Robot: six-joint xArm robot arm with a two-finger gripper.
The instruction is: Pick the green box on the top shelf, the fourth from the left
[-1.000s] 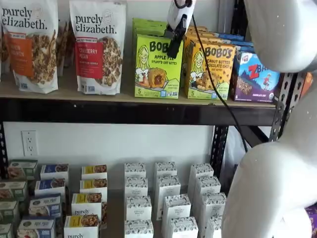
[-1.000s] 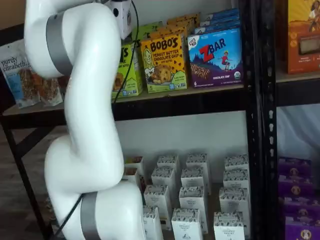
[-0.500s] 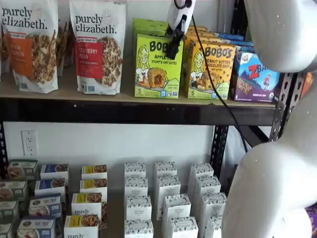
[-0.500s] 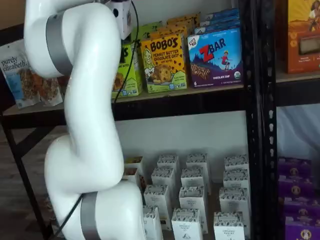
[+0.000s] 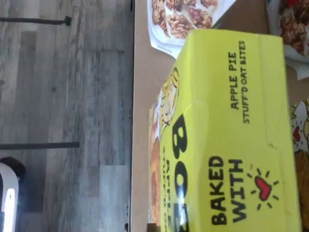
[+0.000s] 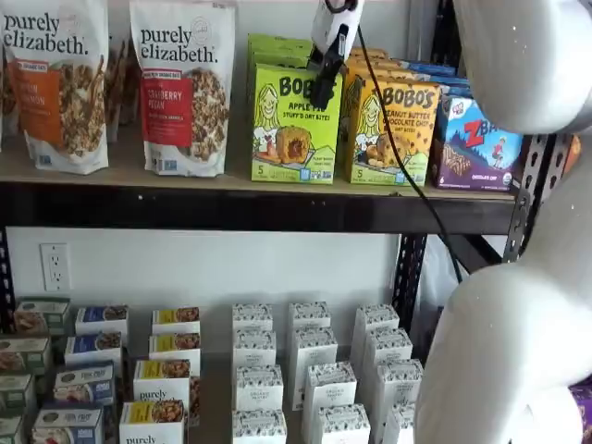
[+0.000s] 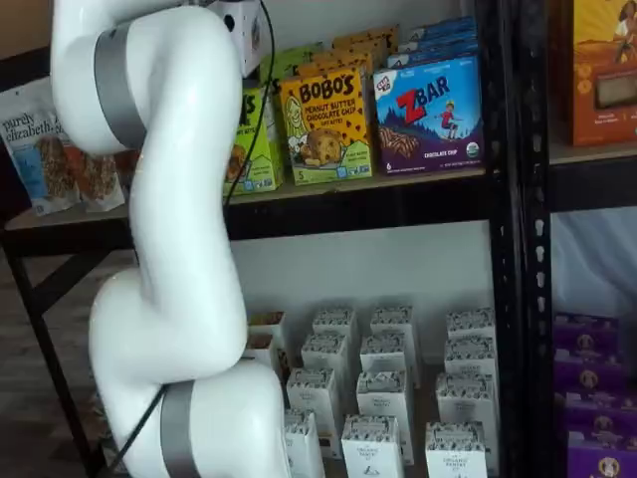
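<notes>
The green box, a lime-green Bobo's apple pie carton, stands upright at the front of the top shelf, with more green boxes behind it. My gripper hangs in front of its upper right corner. The black fingers show side-on with no gap to be seen, and no box is in them. In a shelf view the arm hides most of the green box and the fingers. The wrist view shows the box's top and front from close above, standing on the tan shelf board.
An orange-yellow Bobo's peanut butter box stands tight against the green box's right, then a ZBar box. Purely Elizabeth bags stand to its left. Small white cartons fill the lower shelf. My white arm covers the right side.
Hardly anything: the gripper has stayed in front of the green box's upper right corner, the arm has edged only slightly, and the box has not moved.
</notes>
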